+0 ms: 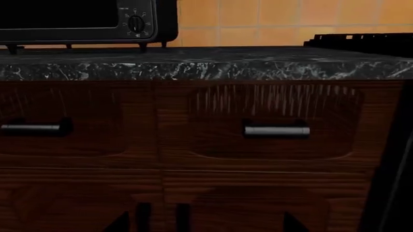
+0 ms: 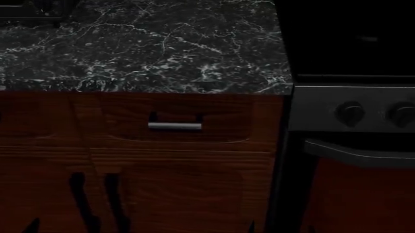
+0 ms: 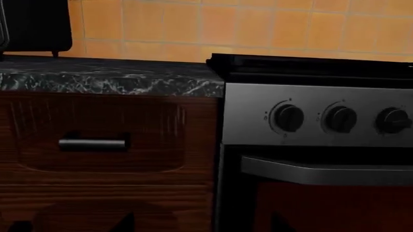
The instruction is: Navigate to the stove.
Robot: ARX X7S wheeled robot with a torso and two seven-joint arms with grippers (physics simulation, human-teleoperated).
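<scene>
The stove point(image 3: 316, 121) fills the right half of the right wrist view: flat black cooktop, grey front panel with three round knobs showing, and a bar handle across the oven door. From the head camera the stove point(image 2: 353, 111) stands at the right, close ahead, with two knobs visible. Only its black edge point(image 1: 361, 41) shows in the left wrist view. My left gripper point(image 1: 206, 226) is open, just its dark fingertips point(image 1: 123, 224) showing before the wooden cabinet. My right gripper point(image 3: 201, 226) is open too, straddling the seam between cabinet and stove.
A dark marble countertop point(image 2: 149, 53) on brown wooden drawers with silver handles point(image 2: 174, 126) adjoins the stove's left side. A small black countertop oven point(image 1: 84, 21) with one knob stands on it further left. An orange tiled wall point(image 3: 245, 26) runs behind.
</scene>
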